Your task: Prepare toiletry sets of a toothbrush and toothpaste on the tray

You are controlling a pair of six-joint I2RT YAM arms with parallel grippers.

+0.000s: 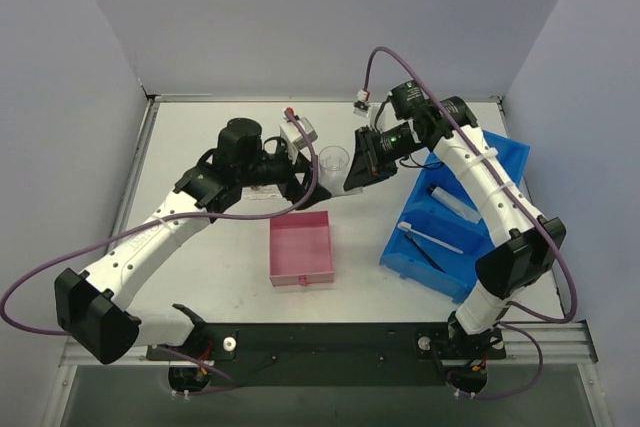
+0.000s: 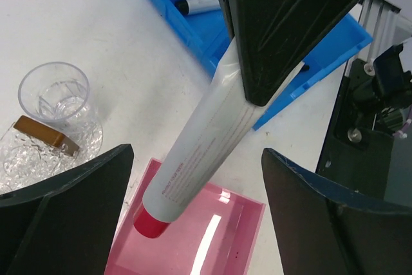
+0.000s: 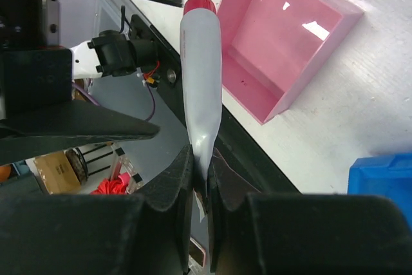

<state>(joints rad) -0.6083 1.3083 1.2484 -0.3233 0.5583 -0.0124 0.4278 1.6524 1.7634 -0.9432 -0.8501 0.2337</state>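
Right gripper [image 3: 201,159] pinching toothpaste [image 3: 201,75] by its flat end, left gripper [image 2: 196,154] spread wide around tube, pink box [image 2: 248,207] on counter [image 2: 77,24] nearby.

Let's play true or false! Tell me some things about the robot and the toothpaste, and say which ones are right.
1. The right gripper pinches the toothpaste by its flat end. True.
2. The left gripper is shut tight. False: it is wide open, with one finger on each side of the tube.
3. The cap is blue. False: it is red.
4. The pink box has nothing in it. True.
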